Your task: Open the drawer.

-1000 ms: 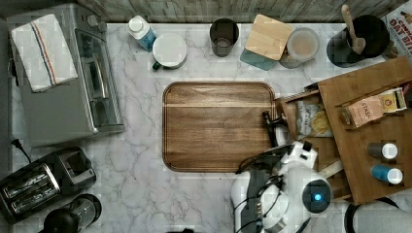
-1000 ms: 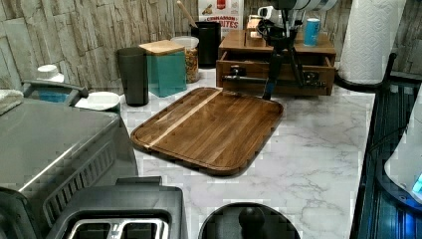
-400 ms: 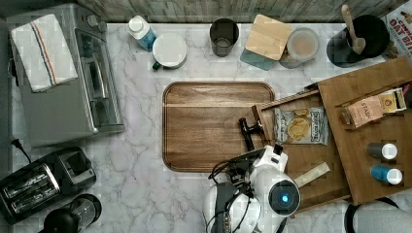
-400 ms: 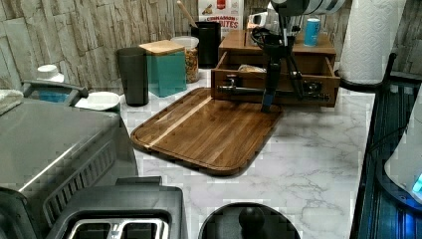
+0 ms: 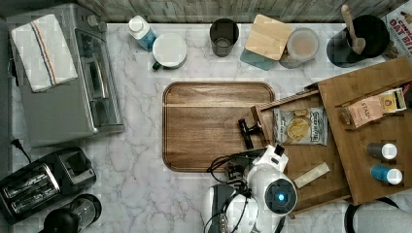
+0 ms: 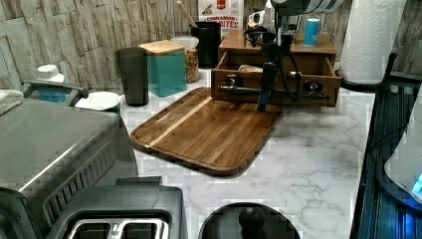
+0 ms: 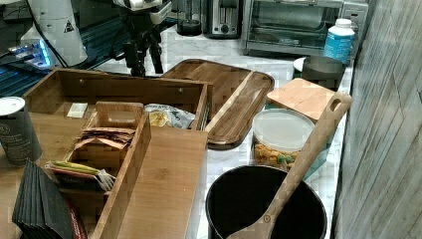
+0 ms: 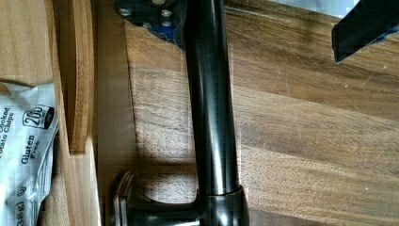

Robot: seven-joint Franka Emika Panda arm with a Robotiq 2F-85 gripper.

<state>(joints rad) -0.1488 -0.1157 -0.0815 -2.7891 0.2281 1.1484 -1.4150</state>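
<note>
1. Our hand (image 6: 264, 94) straddles the black bar handle (image 8: 210, 108); its fingers stand apart, one beside the bar, one well clear.
2. Just behind the hand, the drawer (image 5: 311, 160) stands pulled far out over the cutting board (image 5: 209, 126).
3. We judge the pull nearly finished; next comes lifting clear.

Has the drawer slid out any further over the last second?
Yes. In the top view the drawer has come out toward the top view's left, and its front now overlaps the cutting board.
</note>
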